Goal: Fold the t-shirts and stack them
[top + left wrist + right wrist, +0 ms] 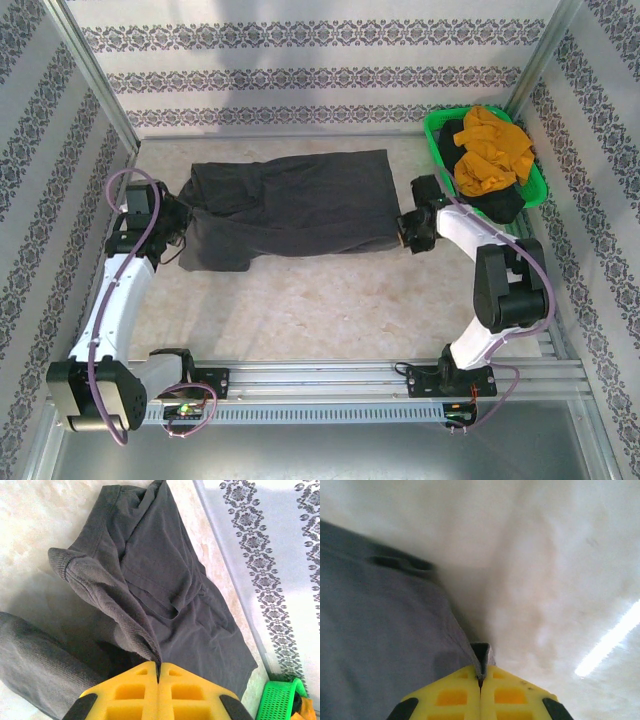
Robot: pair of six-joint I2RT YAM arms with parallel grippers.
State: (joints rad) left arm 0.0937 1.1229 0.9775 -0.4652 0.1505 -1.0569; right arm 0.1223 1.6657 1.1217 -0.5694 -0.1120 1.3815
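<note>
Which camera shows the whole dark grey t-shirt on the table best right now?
Top external: the dark charcoal-grey cloth t-shirt lies whole there, stretched between the left end effector and right end effector. Left wrist looks along its crumpled length from a pinched fold; right wrist shows a pinched corner and blurred cloth.

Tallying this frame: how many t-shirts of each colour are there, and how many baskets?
charcoal-grey t-shirt: 1
mustard-orange t-shirt: 1
dark t-shirt, bunched under the orange one, seemingly a single garment: 1
green basket: 1
Total: 4 (3 t-shirts, 1 basket)
</note>
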